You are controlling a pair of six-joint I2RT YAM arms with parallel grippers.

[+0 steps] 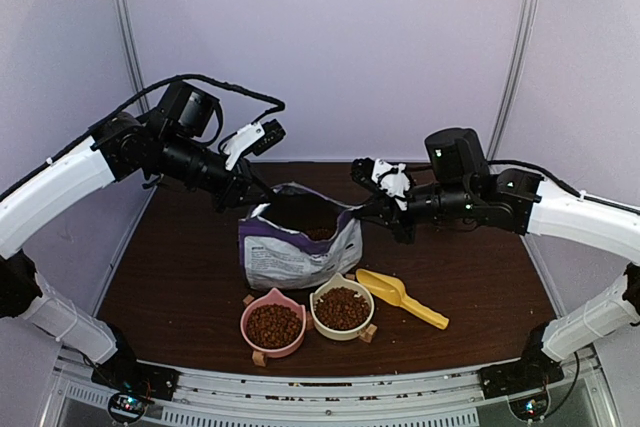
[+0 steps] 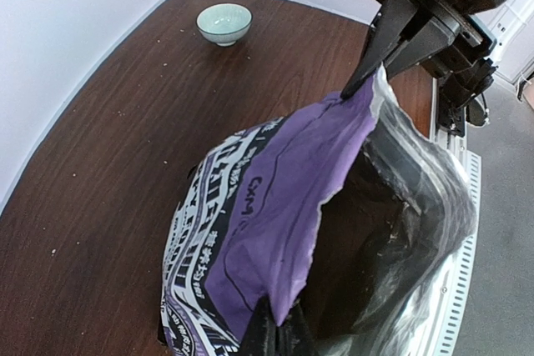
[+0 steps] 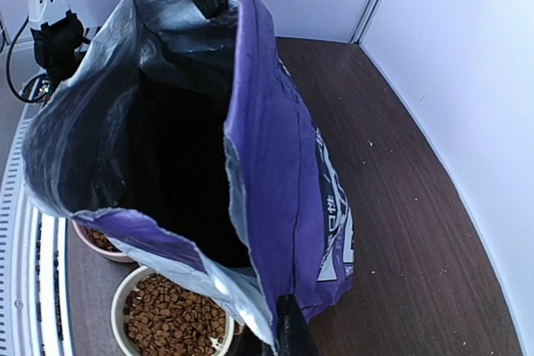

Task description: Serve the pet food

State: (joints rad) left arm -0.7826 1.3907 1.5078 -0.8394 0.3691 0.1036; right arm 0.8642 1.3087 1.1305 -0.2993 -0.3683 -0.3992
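Note:
The purple pet food bag (image 1: pixel 300 247) stands open in the middle of the table. My left gripper (image 1: pixel 255 204) is shut on the bag's left top edge (image 2: pixel 279 323). My right gripper (image 1: pixel 365 210) is shut on its right top edge (image 3: pixel 279 323). Brown kibble (image 1: pixel 274 325) fills a pink bowl (image 1: pixel 251 341). More kibble (image 1: pixel 342 307) fills a cream bowl (image 1: pixel 322 324), also seen in the right wrist view (image 3: pixel 171 318). The yellow scoop (image 1: pixel 400 296) lies on the table right of the bowls. Inside the bag is dark.
A pale green bowl (image 2: pixel 224 22) stands at a far corner in the left wrist view. The white walls and table edges close in on three sides.

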